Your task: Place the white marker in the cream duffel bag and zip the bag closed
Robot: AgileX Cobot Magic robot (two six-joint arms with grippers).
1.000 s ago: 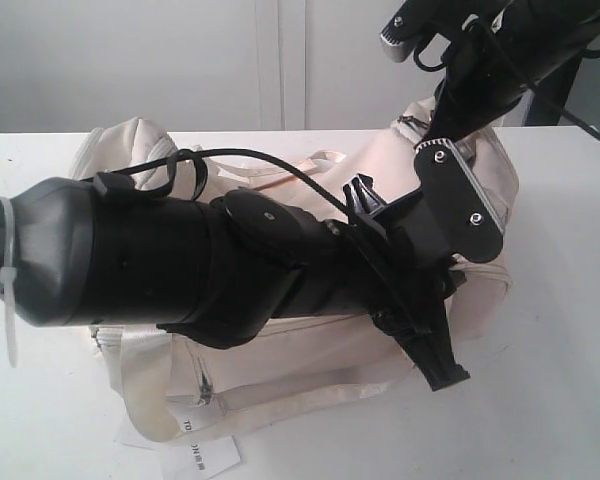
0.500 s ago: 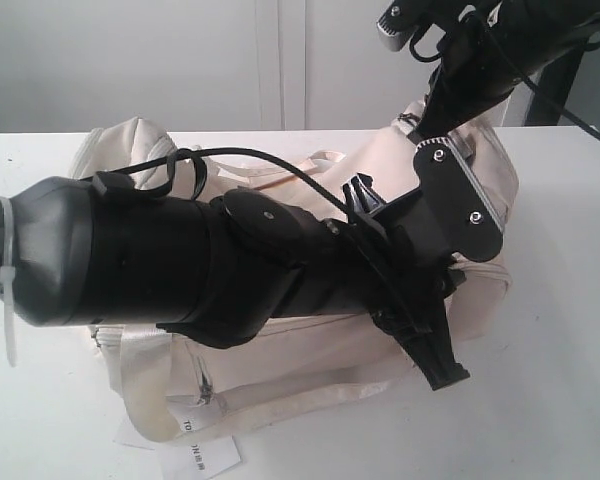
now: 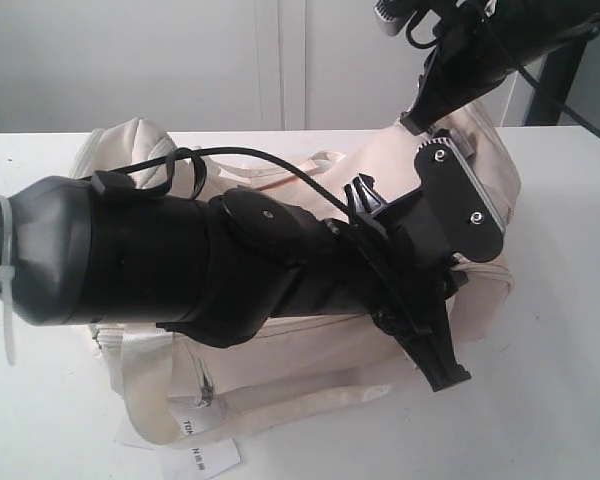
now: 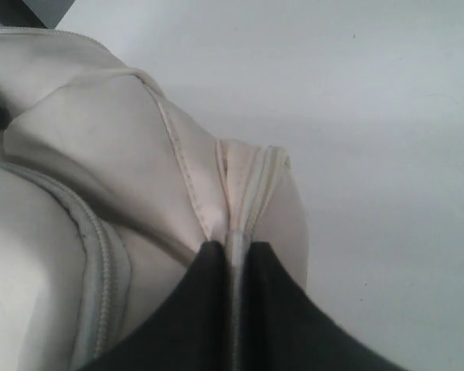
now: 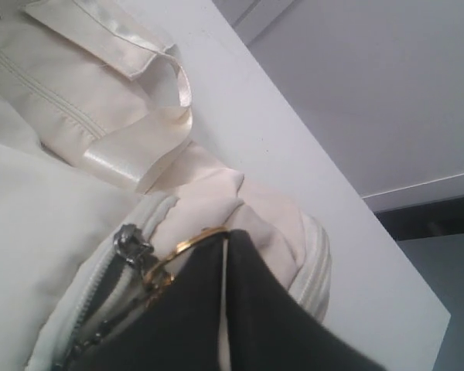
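The broad white table (image 3: 560,380) carries the big soft cream fabric duffel bag (image 3: 310,350), which lies lengthwise across its middle. A bulky black left arm (image 3: 160,260) reaches over the bag's top. The left gripper (image 4: 232,249) is clenched on a cream strip of fabric at one end of the bag. At the same end the right gripper (image 5: 226,236) is pinched tight on the small gold pull ring (image 5: 178,247) of the top zip. The white marker is out of my sight.
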